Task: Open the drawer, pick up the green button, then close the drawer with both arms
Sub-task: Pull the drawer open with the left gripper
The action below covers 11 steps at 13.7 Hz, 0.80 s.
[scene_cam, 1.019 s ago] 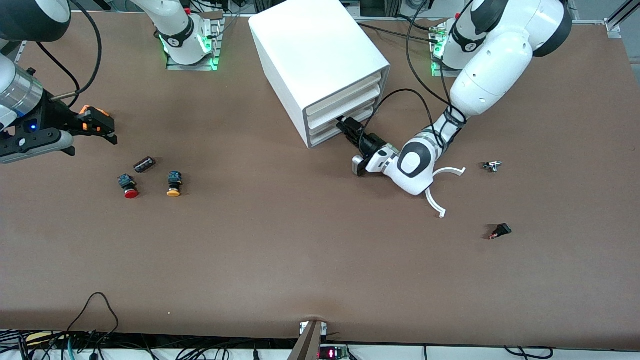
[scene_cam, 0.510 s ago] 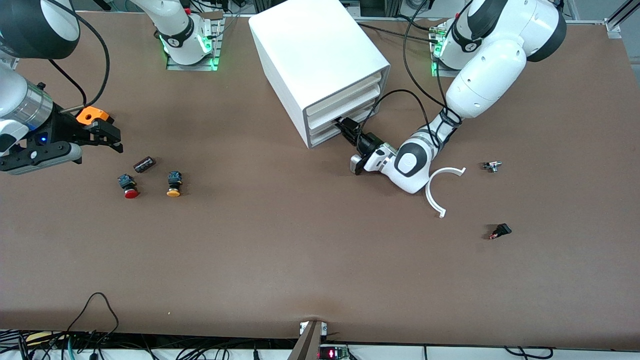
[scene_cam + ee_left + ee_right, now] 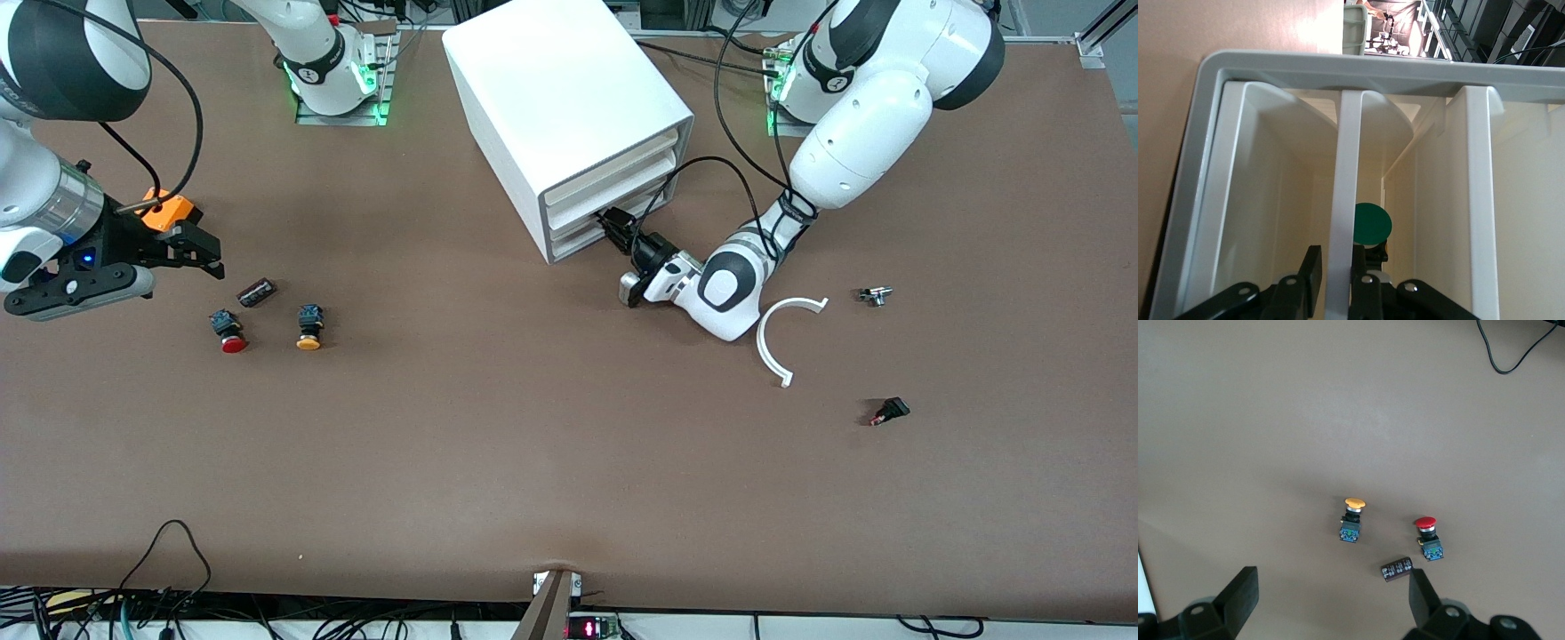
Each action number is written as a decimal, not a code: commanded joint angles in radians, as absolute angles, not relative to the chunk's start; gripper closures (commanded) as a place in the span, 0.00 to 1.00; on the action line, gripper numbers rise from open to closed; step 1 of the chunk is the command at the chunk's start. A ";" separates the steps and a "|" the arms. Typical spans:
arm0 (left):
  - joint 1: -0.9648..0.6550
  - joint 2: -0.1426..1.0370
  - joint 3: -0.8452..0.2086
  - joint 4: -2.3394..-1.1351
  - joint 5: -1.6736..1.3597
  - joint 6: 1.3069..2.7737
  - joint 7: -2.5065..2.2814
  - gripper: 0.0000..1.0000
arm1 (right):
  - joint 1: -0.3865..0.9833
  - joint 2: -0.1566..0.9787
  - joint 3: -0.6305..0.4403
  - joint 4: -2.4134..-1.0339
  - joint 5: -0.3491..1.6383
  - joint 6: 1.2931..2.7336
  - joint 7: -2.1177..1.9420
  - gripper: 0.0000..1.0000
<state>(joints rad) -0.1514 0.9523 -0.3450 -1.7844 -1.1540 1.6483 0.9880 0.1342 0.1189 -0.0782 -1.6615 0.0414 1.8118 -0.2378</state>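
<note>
The white cabinet (image 3: 569, 89) stands at the table's back middle. My left gripper (image 3: 612, 220) is at the front of its second-lowest drawer (image 3: 573, 240). In the left wrist view its fingers (image 3: 1311, 270) straddle the drawer's white front lip (image 3: 1345, 167), one pad against it and a thin gap at the other. The green button (image 3: 1371, 223) lies inside the drawer, just past the lip, and is hidden in the front view. My right gripper (image 3: 206, 253) is open and empty over the table at the right arm's end; it also shows in the right wrist view (image 3: 1330, 587).
A red-capped button (image 3: 229, 336), an orange-capped button (image 3: 308, 331) and a dark cylinder (image 3: 256, 291) lie under the right gripper. Toward the left arm's end lie a white curved strip (image 3: 772, 347), a small metal part (image 3: 876, 295) and a black switch (image 3: 889, 411).
My left gripper has closed further at the second-lowest drawer's front. My right gripper has moved toward the dark cylinder and the buttons.
</note>
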 commanded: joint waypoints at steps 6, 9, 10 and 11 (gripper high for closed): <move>-0.124 0.937 -0.339 -1.787 -1.206 1.646 0.976 0.91 | 0.136 0.146 -0.077 -1.637 0.028 1.815 -0.242 0.00; -0.089 0.936 -0.337 -1.784 -1.206 1.649 0.962 0.92 | 0.140 0.167 -0.075 -1.638 0.032 1.804 -0.244 0.00; -0.080 0.936 -0.337 -1.781 -1.206 1.649 0.960 0.92 | 0.141 0.167 -0.074 -1.638 0.032 1.801 -0.247 0.00; -0.068 0.934 -0.336 -1.776 -1.206 1.649 0.951 0.92 | 0.141 0.167 -0.074 -1.640 0.034 1.799 -0.247 0.00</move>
<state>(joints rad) -0.0951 0.9508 -0.3386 -1.7797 -1.1631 1.6468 0.9871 0.1369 0.1590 -0.0752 -1.6615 0.0414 1.8196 -0.2397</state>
